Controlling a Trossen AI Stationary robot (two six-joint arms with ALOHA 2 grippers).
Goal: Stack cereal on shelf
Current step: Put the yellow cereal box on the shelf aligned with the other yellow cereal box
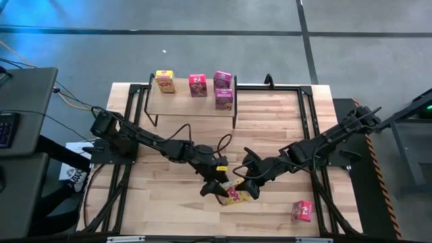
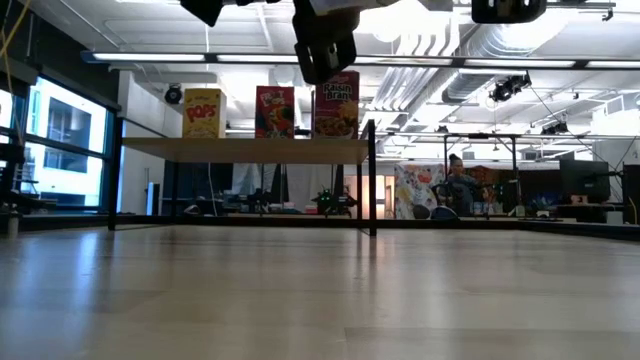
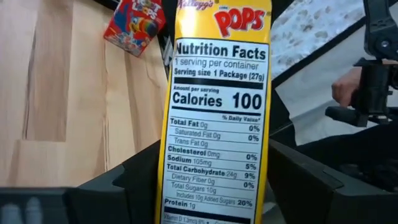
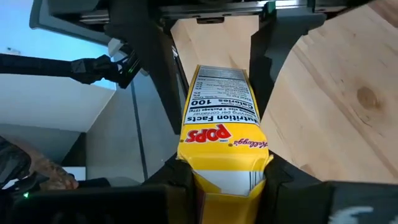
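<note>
A yellow Pops cereal box (image 1: 236, 196) hangs in the air over the table's near middle, held from its top end. My left gripper (image 1: 212, 187) comes at it from the table's left and is closing on it. My right gripper (image 1: 248, 185) comes from the right and is shut on it. On the shelf (image 1: 192, 101) at the far side stand a yellow box (image 1: 165, 81) and three pink boxes (image 1: 198, 84). In the low view these show as Pops (image 2: 203, 112), a red box (image 2: 275, 110) and Raisin Bran (image 2: 338, 105). Another pink box (image 1: 302, 210) lies on the table near the right corner. My left gripper (image 3: 214, 183) has the box's lower end (image 3: 214, 199) between its two open fingers, one by each broad face, with the nutrition panel toward the wrist camera. The fingers lie along the box, which is lifted clear. My right gripper (image 4: 224, 186) pinches the box's top end by the flap (image 4: 224, 177), one finger on each broad face. It comes at a downward slant from the table's right, opposite the left fingers (image 4: 267, 50) at the far end. The box is clear of the table.
The black frame rails (image 1: 307, 135) run along the table's sides. The shelf's black legs (image 2: 372, 180) stand on the far part of the tabletop. Bare wood lies between the grippers and the shelf. A person (image 2: 458, 185) sits in the room behind.
</note>
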